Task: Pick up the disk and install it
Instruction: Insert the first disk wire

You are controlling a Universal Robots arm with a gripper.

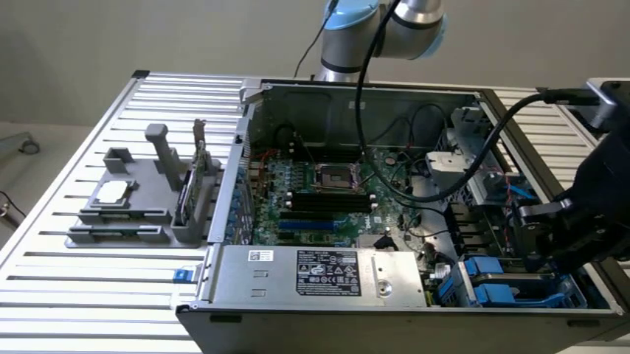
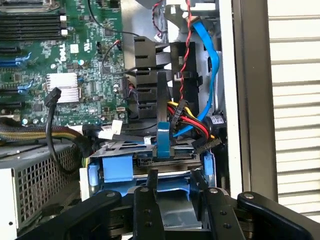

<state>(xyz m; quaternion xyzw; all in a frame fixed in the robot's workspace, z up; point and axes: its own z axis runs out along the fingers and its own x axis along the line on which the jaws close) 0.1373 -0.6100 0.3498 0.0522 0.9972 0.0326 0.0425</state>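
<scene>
The disk [image 2: 172, 212] shows in the wrist view as a silver-grey metal face edged with blue carrier plastic, standing between the two black fingers [image 2: 150, 200]. My gripper [image 2: 174, 176] is shut on its sides. It hangs just above the blue drive bay [image 2: 117, 167] in the corner of the open computer case. In the exterior view my gripper [image 1: 536, 254] is low at the case's corner on the exterior view's right, over the blue bay plastic [image 1: 492, 284]. The held disk is mostly hidden there by the gripper body.
A blue data cable [image 2: 205, 50] and red, yellow and black power wires [image 2: 185, 117] hang just past the bay. The motherboard [image 1: 315, 192] and the power supply [image 1: 315, 273] lie inside the case. A grey holder [image 1: 133, 206] with a small silver chip [image 1: 111, 193] stands on the exterior view's left.
</scene>
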